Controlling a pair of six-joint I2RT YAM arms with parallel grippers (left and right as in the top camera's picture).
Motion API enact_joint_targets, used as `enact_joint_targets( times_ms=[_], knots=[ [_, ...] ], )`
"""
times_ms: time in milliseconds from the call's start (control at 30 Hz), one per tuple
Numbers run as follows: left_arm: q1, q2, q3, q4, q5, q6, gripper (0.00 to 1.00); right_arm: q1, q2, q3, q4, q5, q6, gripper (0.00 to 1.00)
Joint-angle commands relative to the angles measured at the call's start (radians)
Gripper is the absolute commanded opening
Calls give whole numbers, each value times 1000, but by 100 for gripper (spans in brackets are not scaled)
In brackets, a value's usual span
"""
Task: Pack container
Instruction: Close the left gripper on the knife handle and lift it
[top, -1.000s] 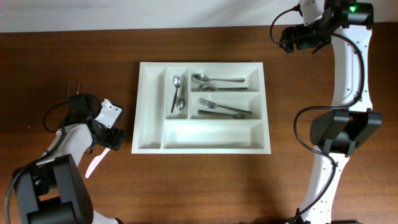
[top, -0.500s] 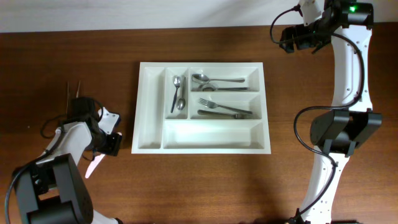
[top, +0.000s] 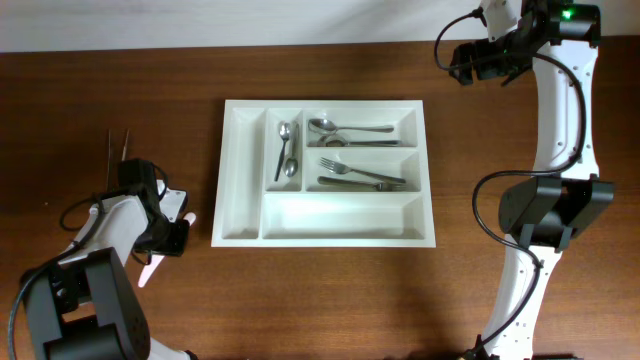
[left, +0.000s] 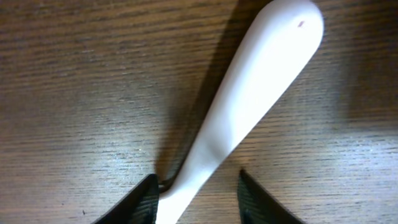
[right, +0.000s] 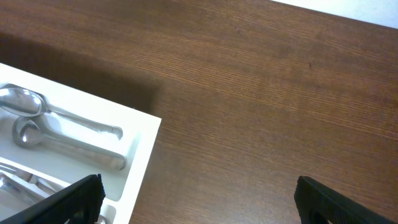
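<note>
Here, the left gripper (left: 196, 200) is down at the table (top: 330, 290) with its jaws parted to either side of a white utensil handle (left: 249, 93). The handle lies flat on the wood and runs diagonally between the two black fingertips (left: 134, 202). There is bare wood between it and the fingertip on the right of the wrist view. On the other side it sits so close that I cannot tell whether they touch. Nothing is lifted. From overhead, this gripper is just off the lower left corner of the container (top: 245, 232), near it but apart.

The right gripper (right: 205, 202) hangs with its jaws spread wide and nothing between them, only its two dark tips showing at the bottom corners of its own view. It is above bare wood beyond the container's far right corner.

The container sits flat in the middle of the table. The second narrow upright compartment holds two small spoons (top: 287, 150) lying lengthways. The top horizontal compartment holds larger spoons (top: 345, 130), bowls toward the left. The middle horizontal one holds forks (top: 360, 176). The leftmost narrow compartment and the long bottom one show only white floor.

Two thin dark sticks (top: 118, 148) lie on the wood behind the left arm.
</note>
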Motion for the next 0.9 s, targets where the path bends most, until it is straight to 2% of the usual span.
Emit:
enact_joint_targets(
  times_ms=[0, 367, 667, 867],
  knots=[
    [5, 73, -68, 5, -97, 4, 28, -2, -28, 14, 0, 5, 9, 99],
    [5, 73, -68, 74, -97, 19, 2, -2, -28, 14, 0, 5, 8, 99],
    [5, 73, -2, 97, -148, 19, 2, -2, -28, 14, 0, 5, 8, 99],
    [1, 73, 230, -29, -171, 18, 2, -2, -28, 14, 0, 5, 8, 99]
  ],
)
